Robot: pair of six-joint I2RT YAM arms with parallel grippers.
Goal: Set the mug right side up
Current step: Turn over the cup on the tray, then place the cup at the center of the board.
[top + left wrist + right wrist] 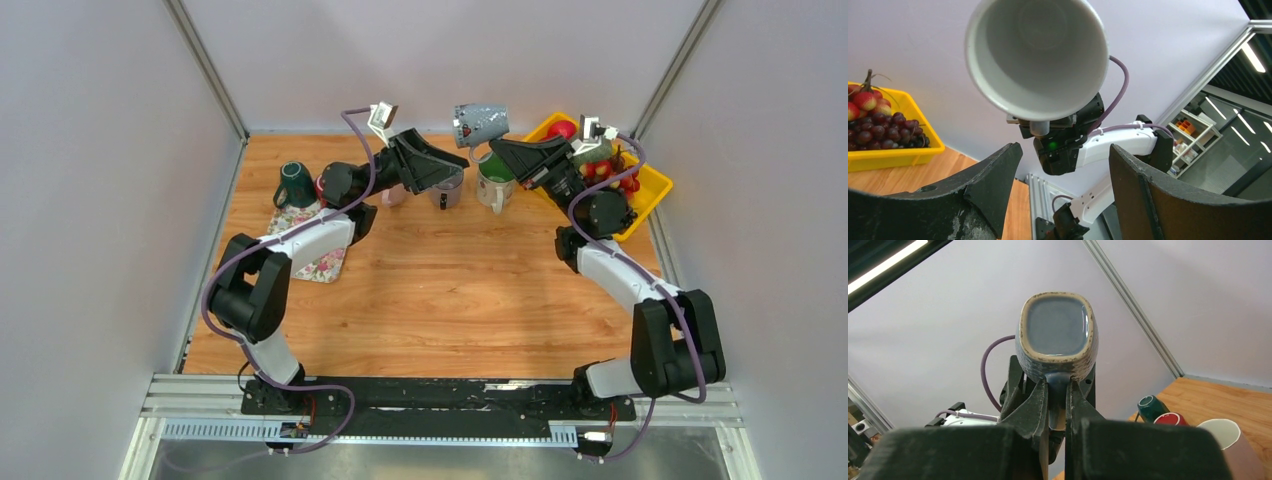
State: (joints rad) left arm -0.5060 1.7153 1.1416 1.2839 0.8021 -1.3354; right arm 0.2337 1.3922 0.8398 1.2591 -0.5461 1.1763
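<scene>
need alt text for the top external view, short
The right arm holds a grey speckled mug aloft on its side, mouth toward the left arm, whose open jaws sit beside it. On the wooden table are other mugs, a floral cloth at left and a yellow fruit tray at right.

The left arm (305, 235) and right arm (625, 275) are stretched toward the upper middle of the frame, the left gripper (458, 170) held with jaws spread, the right gripper (495, 147) clamped on a grey mug (481, 124) by its handle.
</scene>
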